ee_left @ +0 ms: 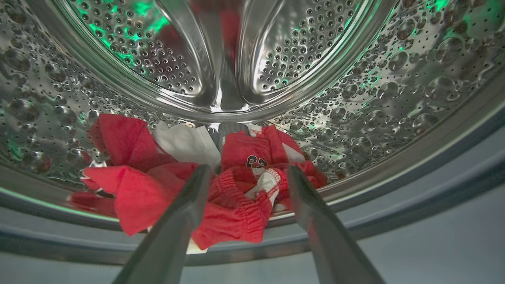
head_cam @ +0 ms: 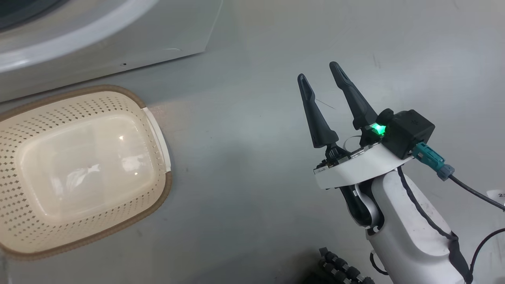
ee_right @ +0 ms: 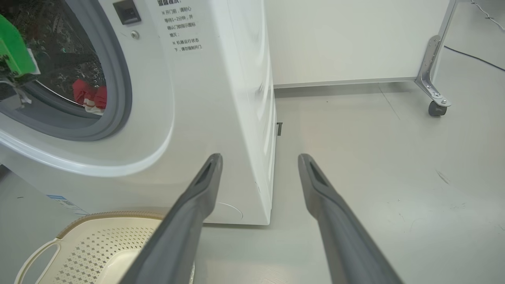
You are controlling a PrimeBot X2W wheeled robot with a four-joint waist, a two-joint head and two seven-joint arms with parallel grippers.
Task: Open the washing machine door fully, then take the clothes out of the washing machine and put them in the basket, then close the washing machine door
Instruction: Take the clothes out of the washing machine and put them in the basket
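Note:
The white washing machine (ee_right: 205, 98) stands with its mouth uncovered; its door is out of view. Red and white clothes (ee_left: 236, 197) lie bunched at the front of the steel drum (ee_left: 394, 79), spilling toward the grey seal (ee_right: 122, 79). My left gripper (ee_left: 248, 167) is open at the drum's mouth, its fingers either side of the pile's near part, holding nothing. The clothes (ee_right: 90, 96) also show through the opening, beside my left arm's green light (ee_right: 15, 55). The cream basket (head_cam: 158, 205) sits empty on the floor before the machine. My right gripper (head_cam: 318, 71) hangs open to the basket's right.
Grey floor stretches right of the machine (head_cam: 118, 47) and the basket (ee_right: 110, 215). A white panel on a metal leg with a caster (ee_right: 436, 106) stands at the back right, with a cable (ee_right: 473, 59) on the floor behind it. A dark ribbed robot part (head_cam: 339, 268) shows at the bottom.

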